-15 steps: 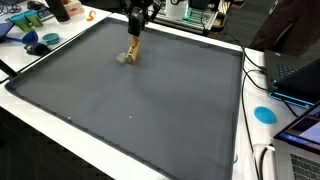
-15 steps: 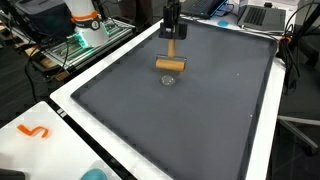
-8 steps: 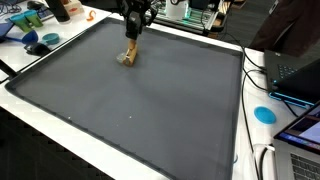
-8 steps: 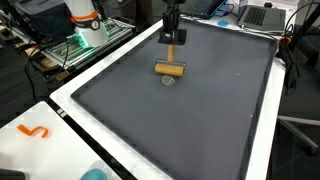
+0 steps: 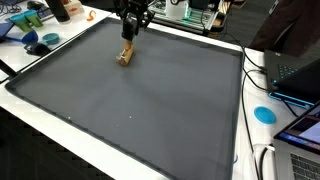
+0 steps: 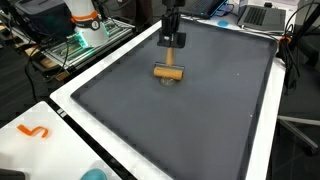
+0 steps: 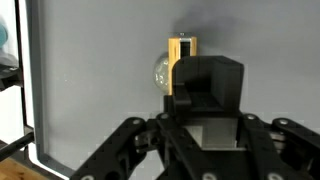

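While your gripper clamps the wooden roller, its head lies crosswise straight below, just beside a clear ball.

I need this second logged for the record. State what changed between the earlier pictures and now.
The fingers have come lower and slightly forward, shut on the handle of the wooden roller throughout. The roller's head went down with them, closer to the small clear round thing; whether they touch cannot be told. Nothing was let go. The grey mat stayed as it was.
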Motion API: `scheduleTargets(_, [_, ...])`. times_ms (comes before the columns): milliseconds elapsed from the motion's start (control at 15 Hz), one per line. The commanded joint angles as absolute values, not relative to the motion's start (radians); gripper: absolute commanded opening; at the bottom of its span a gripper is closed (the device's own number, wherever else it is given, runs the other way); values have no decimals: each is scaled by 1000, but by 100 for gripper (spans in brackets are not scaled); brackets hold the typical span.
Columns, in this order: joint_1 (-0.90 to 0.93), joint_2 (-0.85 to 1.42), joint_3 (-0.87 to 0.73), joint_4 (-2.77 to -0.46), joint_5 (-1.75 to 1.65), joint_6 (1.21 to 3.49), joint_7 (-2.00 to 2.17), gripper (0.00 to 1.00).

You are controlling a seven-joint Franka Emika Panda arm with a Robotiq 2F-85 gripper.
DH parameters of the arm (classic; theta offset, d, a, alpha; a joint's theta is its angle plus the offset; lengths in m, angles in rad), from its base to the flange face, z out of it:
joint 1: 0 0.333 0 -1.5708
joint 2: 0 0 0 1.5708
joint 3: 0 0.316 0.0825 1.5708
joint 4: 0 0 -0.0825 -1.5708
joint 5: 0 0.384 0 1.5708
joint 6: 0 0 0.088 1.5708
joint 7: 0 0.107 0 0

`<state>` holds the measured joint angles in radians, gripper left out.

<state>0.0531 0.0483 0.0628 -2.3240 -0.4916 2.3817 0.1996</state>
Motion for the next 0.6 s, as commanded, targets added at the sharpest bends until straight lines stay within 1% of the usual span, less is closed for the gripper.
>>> scheduleTargets(0, [49, 71, 39, -2319, -556, 2408, 254, 24])
scheduleTargets(533, [32, 101, 9, -2307, -514, 2428, 214, 24])
